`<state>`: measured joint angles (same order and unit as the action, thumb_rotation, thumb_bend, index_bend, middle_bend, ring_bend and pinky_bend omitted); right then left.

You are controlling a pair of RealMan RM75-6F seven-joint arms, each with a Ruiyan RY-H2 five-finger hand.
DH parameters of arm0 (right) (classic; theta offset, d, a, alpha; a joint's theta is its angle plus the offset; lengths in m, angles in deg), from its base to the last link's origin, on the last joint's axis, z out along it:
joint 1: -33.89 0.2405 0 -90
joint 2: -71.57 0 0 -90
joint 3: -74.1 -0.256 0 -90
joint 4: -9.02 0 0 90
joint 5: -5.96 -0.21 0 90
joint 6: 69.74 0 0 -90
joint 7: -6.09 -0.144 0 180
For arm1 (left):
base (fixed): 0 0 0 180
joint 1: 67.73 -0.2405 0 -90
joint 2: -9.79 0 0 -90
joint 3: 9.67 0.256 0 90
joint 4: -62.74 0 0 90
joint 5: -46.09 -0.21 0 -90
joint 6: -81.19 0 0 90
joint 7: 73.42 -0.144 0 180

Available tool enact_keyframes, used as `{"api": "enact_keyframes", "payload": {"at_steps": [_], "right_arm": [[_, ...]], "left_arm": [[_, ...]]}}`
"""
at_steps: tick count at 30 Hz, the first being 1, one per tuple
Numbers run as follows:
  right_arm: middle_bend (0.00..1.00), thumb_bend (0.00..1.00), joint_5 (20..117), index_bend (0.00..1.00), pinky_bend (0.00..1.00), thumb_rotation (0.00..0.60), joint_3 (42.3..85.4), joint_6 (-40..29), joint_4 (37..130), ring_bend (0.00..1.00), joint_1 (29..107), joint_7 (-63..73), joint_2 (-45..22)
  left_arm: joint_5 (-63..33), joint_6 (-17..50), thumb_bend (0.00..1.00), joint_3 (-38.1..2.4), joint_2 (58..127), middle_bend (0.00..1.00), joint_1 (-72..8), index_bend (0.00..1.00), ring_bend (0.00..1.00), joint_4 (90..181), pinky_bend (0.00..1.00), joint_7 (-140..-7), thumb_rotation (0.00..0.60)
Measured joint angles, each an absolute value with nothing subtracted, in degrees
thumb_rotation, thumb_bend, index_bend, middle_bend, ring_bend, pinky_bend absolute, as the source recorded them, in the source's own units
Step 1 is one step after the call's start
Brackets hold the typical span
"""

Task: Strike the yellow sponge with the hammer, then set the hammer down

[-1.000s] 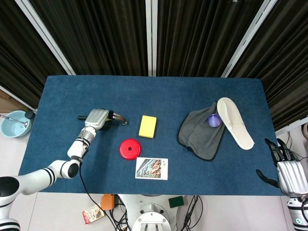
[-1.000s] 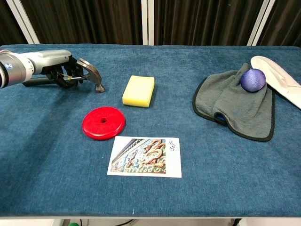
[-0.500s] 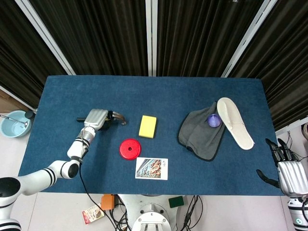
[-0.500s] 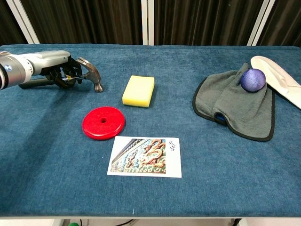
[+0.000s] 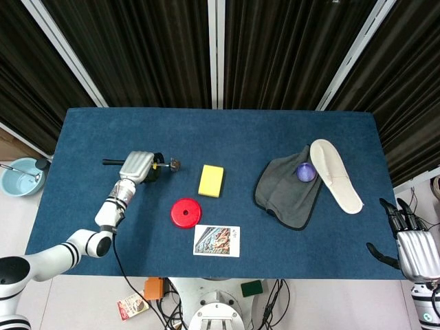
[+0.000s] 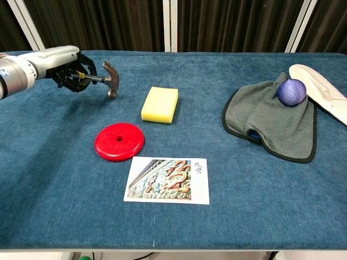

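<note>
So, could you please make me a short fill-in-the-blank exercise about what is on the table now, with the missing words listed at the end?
1. The left hand holds the ____.
2. The yellow sponge lies just behind the picture card and to the right of the ____ disc.
3. The purple ball rests on the ____ cloth.
4. The white insole lies at the cloth's ____ side.

Missing words: hammer; red; grey; right
</note>
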<state>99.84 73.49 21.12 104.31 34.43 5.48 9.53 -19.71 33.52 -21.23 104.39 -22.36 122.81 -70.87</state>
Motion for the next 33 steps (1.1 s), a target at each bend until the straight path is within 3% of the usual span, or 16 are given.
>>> {"api": "enact_keyframes", "payload": {"at_steps": [8, 18, 33], "right_arm": [[0.14, 0.19, 100.1, 0.03, 0.22, 0.6, 73.6, 21.3, 104.7, 0.02, 34.3, 5.8, 9.8], [0.14, 0.19, 100.0, 0.03, 0.22, 0.6, 73.7, 20.8, 105.1, 0.02, 34.4, 6.4, 9.7], [0.14, 0.19, 99.6, 0.03, 0.23, 0.6, 73.7, 20.4, 104.3, 0.02, 34.4, 5.6, 9.4]], "left_arm": [[-27.1, 28.6, 0.86, -21.4, 104.0, 0.84, -22.9, 0.87, 0.81, 124.2, 1.0, -60.8, 0.6], [-35.3, 26.3, 0.92, -21.1, 102.5, 0.89, -20.9, 0.92, 0.91, 130.4, 1.0, -49.1, 0.6], [-32.7, 32.2, 0.92, -20.3, 106.7, 0.9, -17.5, 0.93, 0.93, 126.1, 1.0, -58.4, 0.6]]}}
